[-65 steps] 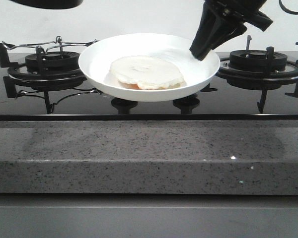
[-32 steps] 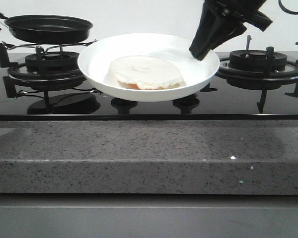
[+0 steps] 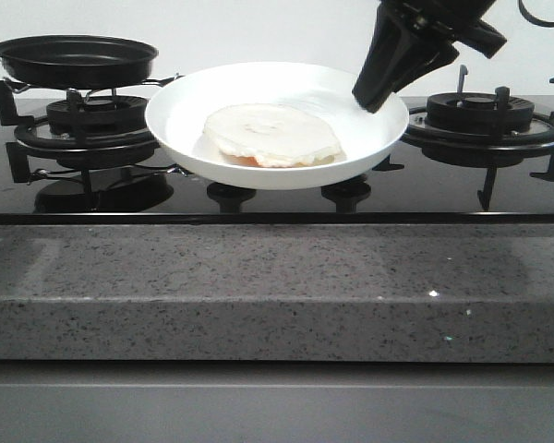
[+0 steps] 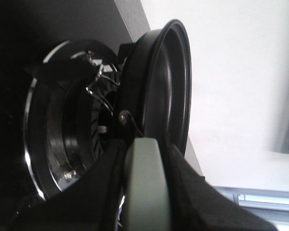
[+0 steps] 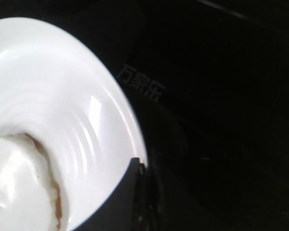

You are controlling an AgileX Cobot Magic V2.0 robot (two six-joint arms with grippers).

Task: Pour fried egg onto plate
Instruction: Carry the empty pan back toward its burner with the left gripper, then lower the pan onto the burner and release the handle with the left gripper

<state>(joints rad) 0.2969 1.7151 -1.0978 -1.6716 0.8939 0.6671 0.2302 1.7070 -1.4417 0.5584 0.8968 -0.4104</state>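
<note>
**Egg is on the plate; the pan is coming back down to the burner**

The fried egg (image 3: pixel 273 135) lies flat in the middle of the plate (image 3: pixel 189 138), which the right gripper (image 3: pixel 374 97) holds by its far right rim above the hob between the two burners. The right wrist view shows a dark finger pinched on that rim, so this gripper is closed on the plate.

What has changed is on the left. A second ago the frying pan (image 3: pixel 74 59) was almost out of the front view, high up; half a second ago it hung level over the left burner (image 3: pixel 90 129); now it sits lower and further left, just above the burner grate. The left wrist view shows the left gripper (image 4: pixel 143 159) clamped on the pan's handle (image 4: pixel 143 187), the pan's empty inside facing the wall.

My reading: the pour itself is finished, and what remains is setting the pan on the grate and putting the plate down.
</note>
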